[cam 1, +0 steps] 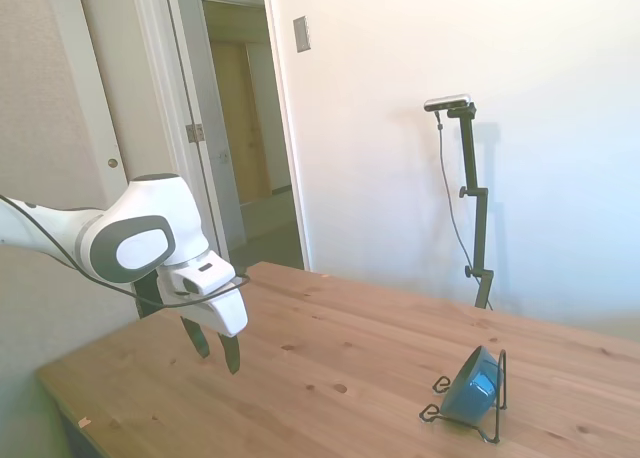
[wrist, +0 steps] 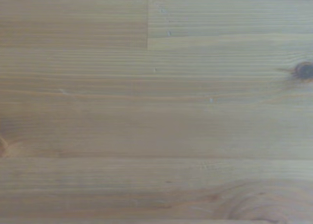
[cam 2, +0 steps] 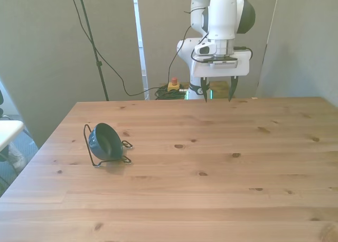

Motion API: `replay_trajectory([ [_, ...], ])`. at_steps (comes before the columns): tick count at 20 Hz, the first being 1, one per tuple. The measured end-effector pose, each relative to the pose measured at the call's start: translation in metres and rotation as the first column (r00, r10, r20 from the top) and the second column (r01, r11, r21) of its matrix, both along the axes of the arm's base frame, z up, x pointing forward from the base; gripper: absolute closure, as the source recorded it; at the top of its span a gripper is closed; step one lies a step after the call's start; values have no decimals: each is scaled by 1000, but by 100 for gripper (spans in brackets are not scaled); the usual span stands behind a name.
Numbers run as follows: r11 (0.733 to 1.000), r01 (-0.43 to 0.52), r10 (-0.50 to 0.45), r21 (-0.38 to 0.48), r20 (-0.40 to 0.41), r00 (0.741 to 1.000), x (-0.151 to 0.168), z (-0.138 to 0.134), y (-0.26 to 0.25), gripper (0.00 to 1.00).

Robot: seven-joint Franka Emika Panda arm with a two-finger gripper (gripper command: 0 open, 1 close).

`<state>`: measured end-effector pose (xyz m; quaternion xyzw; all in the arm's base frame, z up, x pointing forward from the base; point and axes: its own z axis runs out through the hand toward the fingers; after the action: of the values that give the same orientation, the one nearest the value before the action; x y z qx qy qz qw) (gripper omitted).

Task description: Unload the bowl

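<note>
The small dark teal bowl (cam 2: 105,142) (cam 1: 472,386) stands tilted on its edge in a thin black wire rack (cam 2: 93,147) (cam 1: 494,403), on the front view's left side of the wooden table. My gripper (cam 2: 217,98) (cam 1: 216,356) hangs above the far edge of the table, well away from the bowl, with its fingers open and pointing down and nothing between them. The wrist view holds only bare wood planks.
The wooden table (cam 2: 211,168) carries nothing else besides the rack and bowl. Cables and a small yellow box with a red button (cam 2: 172,85) lie by my base behind the table. An open doorway (cam 1: 250,128) shows in the side view.
</note>
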<state>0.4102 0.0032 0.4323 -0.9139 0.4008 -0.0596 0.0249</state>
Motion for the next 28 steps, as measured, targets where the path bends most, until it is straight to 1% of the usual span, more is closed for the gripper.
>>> replay_trajectory([
  [3,1000,7,-7,10,27,1000,4,-1,-9,0],
  [6,998,59,-58,-18,59,997,17,3,-45,0],
  [9,991,113,-105,-66,111,988,34,20,-89,0],
  [12,982,163,-147,-98,155,977,49,43,-130,0],
  [14,978,177,-156,-109,177,972,57,55,-154,0],
  [16,974,195,-172,-118,186,967,70,60,-174,0],
  [18,970,197,-170,-140,188,967,72,61,-179,0],
  [20,957,231,-193,-178,207,959,75,60,-196,0],
  [23,925,305,-250,-227,243,937,79,53,-234,0],
  [25,901,357,-292,-246,262,920,83,48,-259,0],
  [28,875,408,-339,-259,273,900,99,40,-286,0],
])
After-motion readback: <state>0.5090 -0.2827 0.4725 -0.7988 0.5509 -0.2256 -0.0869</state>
